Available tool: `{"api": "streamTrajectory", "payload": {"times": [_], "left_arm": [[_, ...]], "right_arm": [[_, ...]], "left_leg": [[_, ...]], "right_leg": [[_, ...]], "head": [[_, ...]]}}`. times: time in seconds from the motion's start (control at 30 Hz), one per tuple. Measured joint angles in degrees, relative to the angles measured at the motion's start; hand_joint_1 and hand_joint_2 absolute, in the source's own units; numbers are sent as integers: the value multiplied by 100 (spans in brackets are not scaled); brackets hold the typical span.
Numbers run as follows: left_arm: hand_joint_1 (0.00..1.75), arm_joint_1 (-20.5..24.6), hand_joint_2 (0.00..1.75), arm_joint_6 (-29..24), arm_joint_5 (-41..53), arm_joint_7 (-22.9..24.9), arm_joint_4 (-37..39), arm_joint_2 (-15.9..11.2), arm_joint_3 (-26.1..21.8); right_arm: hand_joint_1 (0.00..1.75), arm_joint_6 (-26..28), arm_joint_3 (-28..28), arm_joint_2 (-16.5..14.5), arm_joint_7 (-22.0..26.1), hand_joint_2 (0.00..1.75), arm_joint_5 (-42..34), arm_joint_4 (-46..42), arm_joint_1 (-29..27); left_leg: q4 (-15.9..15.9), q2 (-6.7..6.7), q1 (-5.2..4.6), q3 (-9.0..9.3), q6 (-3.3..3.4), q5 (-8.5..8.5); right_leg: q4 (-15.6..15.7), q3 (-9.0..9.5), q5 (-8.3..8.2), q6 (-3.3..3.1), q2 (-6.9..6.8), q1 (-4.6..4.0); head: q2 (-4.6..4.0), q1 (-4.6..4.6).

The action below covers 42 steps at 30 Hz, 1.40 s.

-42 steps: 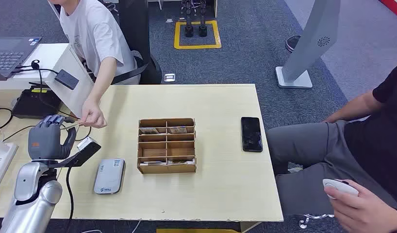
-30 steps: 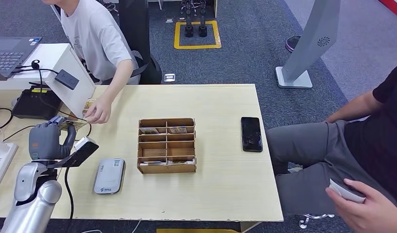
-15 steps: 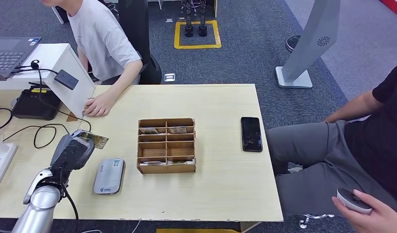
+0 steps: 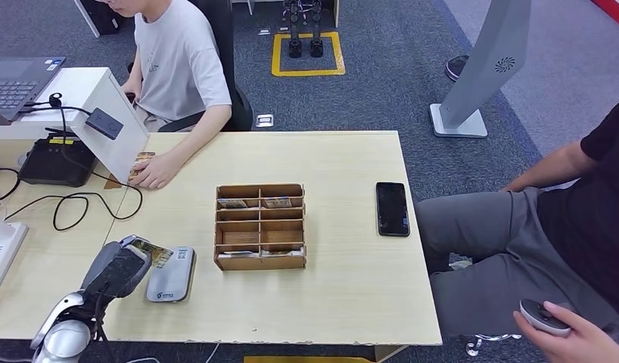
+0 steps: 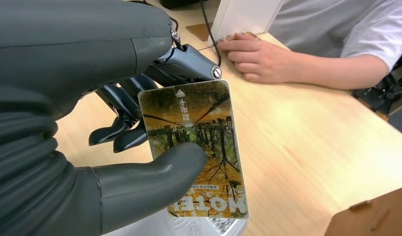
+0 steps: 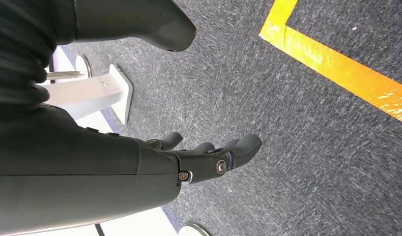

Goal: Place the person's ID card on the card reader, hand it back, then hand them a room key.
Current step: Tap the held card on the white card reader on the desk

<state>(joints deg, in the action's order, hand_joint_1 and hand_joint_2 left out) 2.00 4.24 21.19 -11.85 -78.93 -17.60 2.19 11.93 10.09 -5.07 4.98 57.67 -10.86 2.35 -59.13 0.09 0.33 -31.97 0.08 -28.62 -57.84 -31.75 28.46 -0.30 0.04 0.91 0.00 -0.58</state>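
Card [image 5: 196, 147] pinched in the left robot hand [image 4: 121, 266]: thin, glossy, round-cornered, printed with an autumn-tree picture and the word HOTEL. It is pressed between the thick grey thumb on its face and the darker fingers [image 5: 121, 132] behind it. In the head view the card [image 4: 157, 252] is held at the near left of the surface [image 4: 352, 287], just at the edge of the card reader [image 4: 171, 275], a flat grey slab with rounded corners lying on the pale wood-grain top; whether card and reader touch cannot be told.

Right robot hand [image 6: 209, 157] is seen over dark speckled carpet with a yellow tape line; fingers are loosely apart and slightly curled, nothing held.

Mid-surface, a brown cardboard organiser [image 4: 260, 226] is divided into small compartments, with cards lying in several of them. Right of it, well apart, a black phone [image 4: 392, 209] lies flat.

Far left, a person's hand [image 4: 153, 171] rests on the surface beside a slanted white stand, with a looped black cable [image 4: 87, 206] nearer. At the right edge a seated person's hand grips a small grey device [image 4: 542, 316].
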Motion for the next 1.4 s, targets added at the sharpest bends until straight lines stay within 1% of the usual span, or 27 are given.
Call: {"api": "streamTrajectory", "payload": {"times": [0.27,0.53,0.73,0.87,1.0,1.4], "left_arm": [[175,-90,175,48,100,77,1,73,1],[175,-85,175,-188,470,139,22,300,4],[175,4,175,-612,1010,299,138,487,76],[175,113,175,-1044,1395,375,391,686,151],[175,214,175,-1437,1773,383,645,803,236],[175,341,175,-1619,1892,389,1064,932,254]], "right_arm": [[0,-5,38,0,-15,175,45,-1,4],[0,-10,40,0,-17,175,55,-2,16],[0,-21,40,0,-56,175,71,-2,25],[0,-75,40,-1,-87,175,107,-2,32],[0,-87,40,-4,-113,175,120,-4,47],[0,-92,40,-10,-119,175,157,-4,57]], "left_leg": [[0,-1,0,0,0,0],[0,-1,0,1,0,0],[-1,-1,0,1,0,0],[-1,-1,0,1,0,0],[-1,-2,-1,2,0,0],[-1,-2,-1,3,0,0]], "right_leg": [[0,0,0,0,-1,0],[0,-1,0,0,0,0],[1,-3,0,0,-1,0],[1,-1,-1,1,-1,0],[1,0,-1,1,-1,0],[0,3,-1,1,-1,0]], "head": [[0,2],[1,1],[1,0],[1,1],[0,1],[1,1]]}}
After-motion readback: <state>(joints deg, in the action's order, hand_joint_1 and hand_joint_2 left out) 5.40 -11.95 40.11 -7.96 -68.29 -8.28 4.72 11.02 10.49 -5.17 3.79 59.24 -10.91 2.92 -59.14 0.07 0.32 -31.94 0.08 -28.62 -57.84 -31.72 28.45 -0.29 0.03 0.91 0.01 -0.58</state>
